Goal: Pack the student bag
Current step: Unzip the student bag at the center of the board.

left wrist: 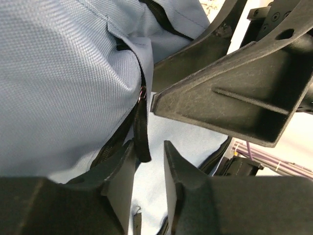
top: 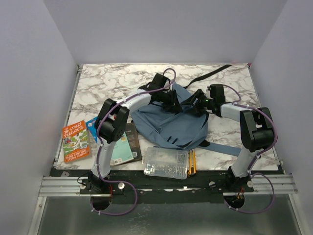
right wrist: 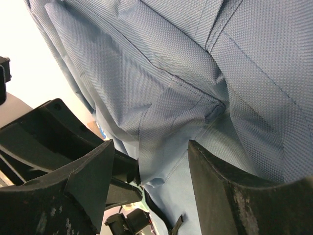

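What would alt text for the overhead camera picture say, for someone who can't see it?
The left arm and right arm reach onto a blue-grey backpack on a marble-patterned table. An orange book, a teal book and a clear plastic case lie near the front edge.

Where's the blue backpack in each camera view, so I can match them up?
Top external: student bag, centre of picture.
Left wrist: fills left and middle.
Right wrist: fills most of the frame.
Shared landmark: the left pincer, at the bag's far end overhead, bottom of its own view, lower left in right wrist view.
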`<action>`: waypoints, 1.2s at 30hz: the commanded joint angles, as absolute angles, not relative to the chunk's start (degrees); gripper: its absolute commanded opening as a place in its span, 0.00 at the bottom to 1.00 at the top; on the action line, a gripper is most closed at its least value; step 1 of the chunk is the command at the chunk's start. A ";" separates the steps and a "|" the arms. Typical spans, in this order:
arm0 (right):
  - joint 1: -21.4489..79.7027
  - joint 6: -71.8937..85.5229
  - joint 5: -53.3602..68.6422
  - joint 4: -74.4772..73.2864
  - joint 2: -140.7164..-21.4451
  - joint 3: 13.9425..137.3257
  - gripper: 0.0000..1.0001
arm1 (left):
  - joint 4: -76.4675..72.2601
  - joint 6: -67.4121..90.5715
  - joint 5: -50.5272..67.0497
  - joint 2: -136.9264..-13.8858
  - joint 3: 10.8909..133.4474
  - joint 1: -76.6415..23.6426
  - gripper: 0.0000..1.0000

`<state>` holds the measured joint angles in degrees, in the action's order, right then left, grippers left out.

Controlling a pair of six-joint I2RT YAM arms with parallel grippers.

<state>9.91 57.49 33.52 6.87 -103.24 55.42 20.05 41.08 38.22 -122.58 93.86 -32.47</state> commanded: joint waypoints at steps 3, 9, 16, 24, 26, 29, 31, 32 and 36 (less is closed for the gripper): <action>10.02 58.36 33.25 8.14 -104.32 55.42 0.64 | 16.35 44.23 41.40 -124.62 95.00 -33.13 0.22; 10.01 59.08 33.18 9.72 -105.11 55.10 0.62 | 15.89 44.70 39.88 -124.60 95.10 -32.82 0.14; 10.02 58.91 33.58 10.27 -105.56 54.98 0.62 | 14.61 45.69 39.71 -124.97 95.31 -31.80 0.27; 10.02 59.12 32.40 10.33 -106.16 55.05 0.61 | 14.61 45.34 39.73 -125.06 95.67 -31.29 0.11; 10.02 59.94 32.00 11.35 -106.35 54.54 0.61 | 14.59 45.11 39.57 -124.89 95.37 -31.20 0.05; 10.01 62.22 31.88 14.34 -106.65 53.34 0.61 | 14.59 44.49 39.38 -124.60 95.17 -31.11 0.00; 9.98 63.51 31.37 15.94 -106.86 52.76 0.61 | 14.78 44.08 39.42 -124.58 94.98 -31.14 0.00; 10.02 64.66 31.13 16.71 -107.15 52.52 0.61 | 14.93 44.05 39.40 -124.42 94.85 -31.19 0.00; 9.14 68.39 29.72 20.96 -107.99 50.52 0.56 | 16.70 42.71 38.53 -122.79 93.61 -31.29 0.00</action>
<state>9.89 63.66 32.80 15.18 -106.10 52.97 15.53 45.04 39.24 -124.42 94.39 -31.22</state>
